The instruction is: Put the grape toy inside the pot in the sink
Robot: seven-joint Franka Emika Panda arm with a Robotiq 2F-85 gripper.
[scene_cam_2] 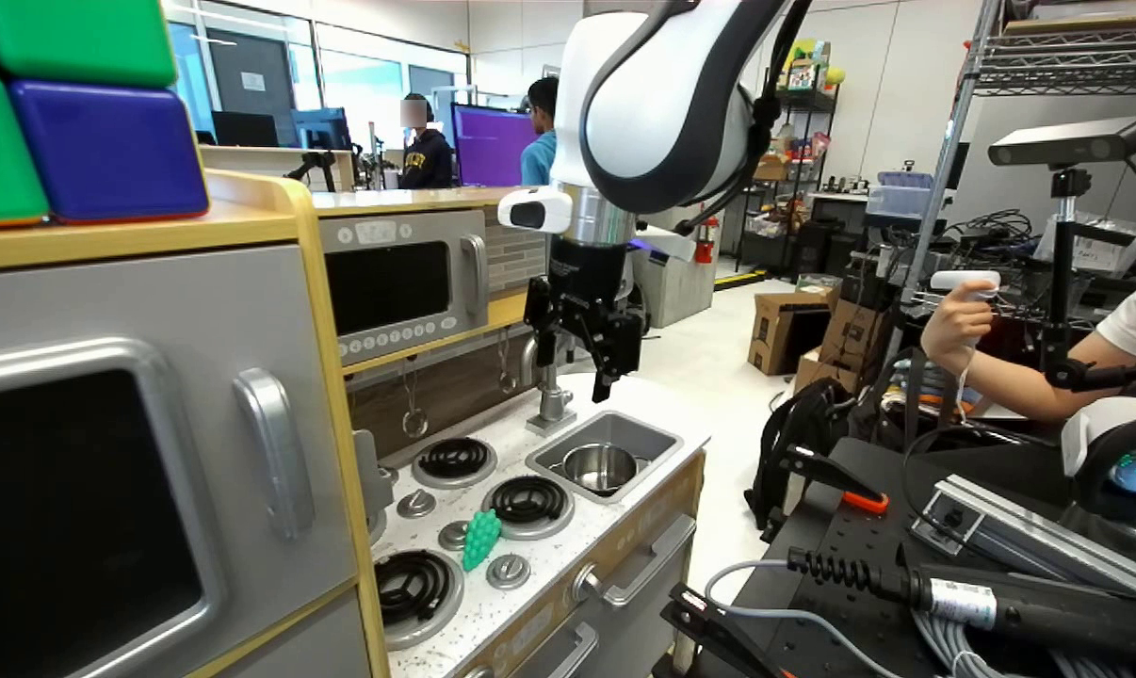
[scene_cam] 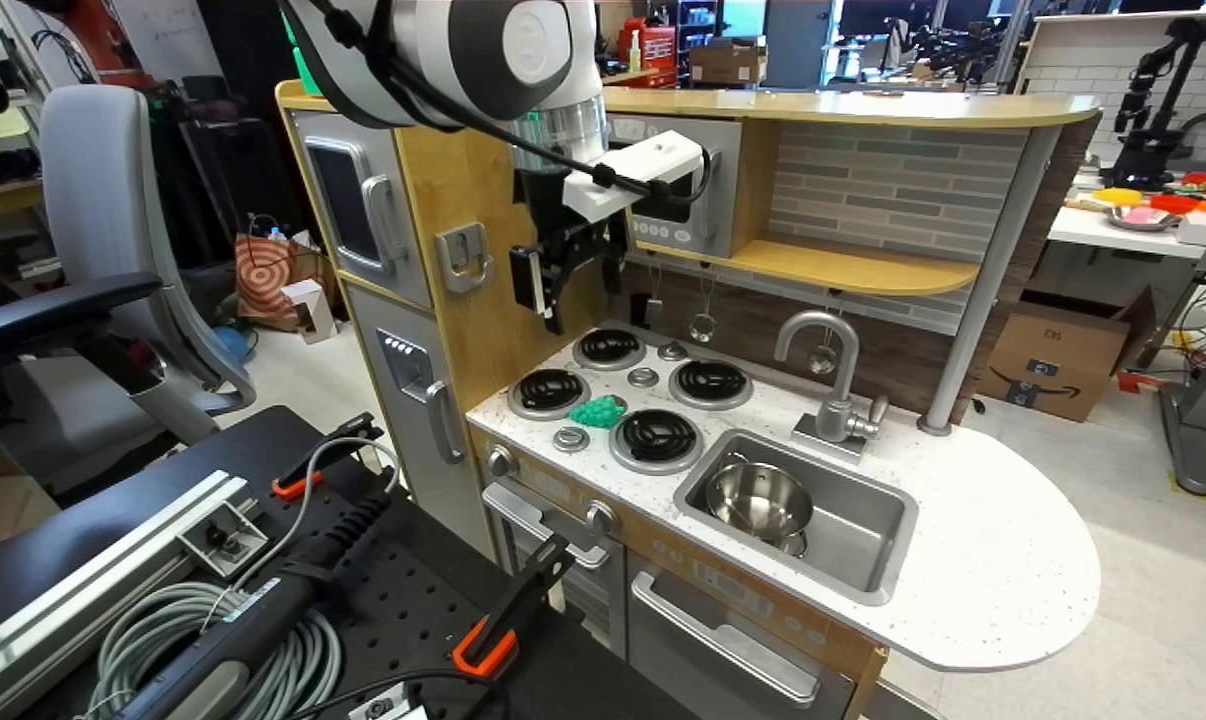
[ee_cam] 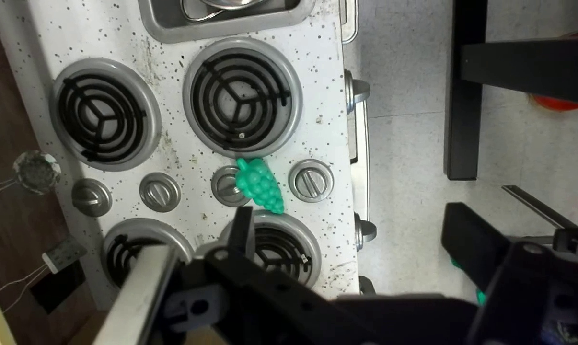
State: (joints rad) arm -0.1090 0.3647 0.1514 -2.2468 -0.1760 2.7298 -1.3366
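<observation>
The green grape toy (scene_cam: 597,411) lies on the white countertop among the burners, partly over a grey knob. It also shows in an exterior view (scene_cam_2: 480,539) and the wrist view (ee_cam: 260,186). The silver pot (scene_cam: 760,500) stands in the grey sink (scene_cam: 878,545), towards the burner side; it also shows in an exterior view (scene_cam_2: 600,468). The wrist view shows only the pot's edge (ee_cam: 229,4) and a handle at the top. My gripper (scene_cam: 583,300) is high above the stove, apart from the toy. In the wrist view the fingers (ee_cam: 350,211) are wide apart with nothing between them.
A curved faucet (scene_cam: 836,370) rises behind the sink. A yellow shelf (scene_cam: 833,268) and a toy microwave (scene_cam_2: 394,287) overhang the back of the counter. A tall fridge unit (scene_cam: 383,320) flanks the stove. A black table (scene_cam: 403,600) with clamps and cables stands in front.
</observation>
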